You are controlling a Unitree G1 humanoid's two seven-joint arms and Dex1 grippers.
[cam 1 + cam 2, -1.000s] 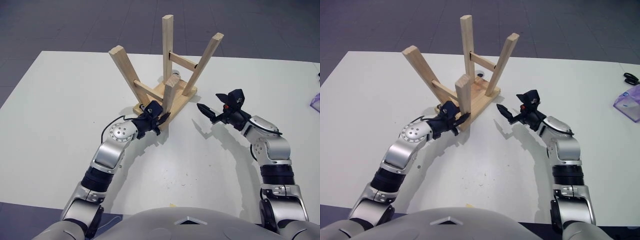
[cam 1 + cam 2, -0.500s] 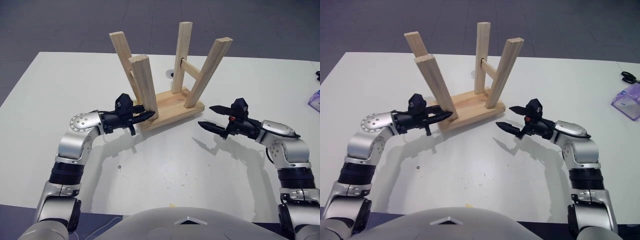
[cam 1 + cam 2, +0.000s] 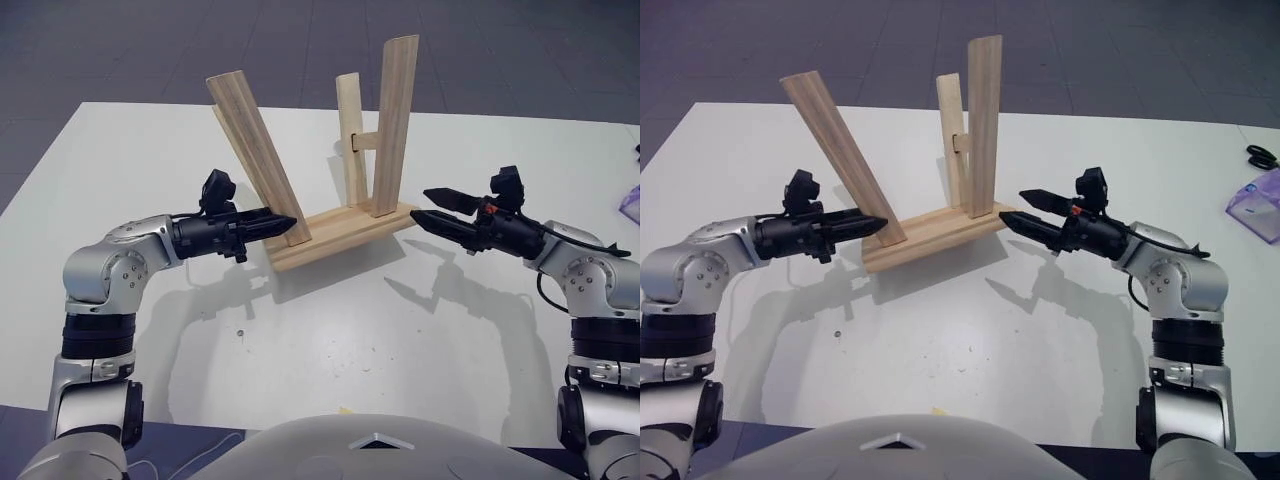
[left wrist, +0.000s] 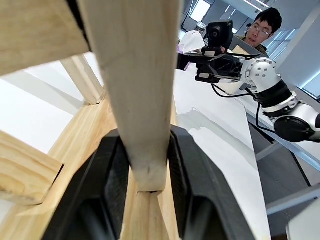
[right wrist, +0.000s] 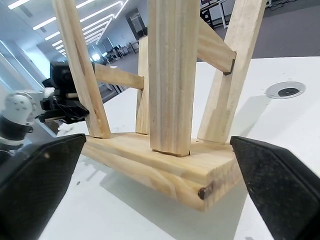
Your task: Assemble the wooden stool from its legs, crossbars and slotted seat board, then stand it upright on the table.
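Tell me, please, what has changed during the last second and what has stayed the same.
The upside-down stool was lifted off the table and turned, so the long edge of its seat now faces the robot. The left gripper swung out to the left with the leg it clamps. The right gripper came in to the seat's right end. Unchanged: left gripper shut on the leg, right gripper open, stool upside down.

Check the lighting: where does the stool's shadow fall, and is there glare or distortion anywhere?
Left eye view: the stool casts a soft shadow on the table on the robot's side of the seat board; no glare patch visible. Right wrist view: bright ceiling strip lights behind the legs. Left wrist view: the leg clamped in the left gripper looms wide, stretched by closeness.
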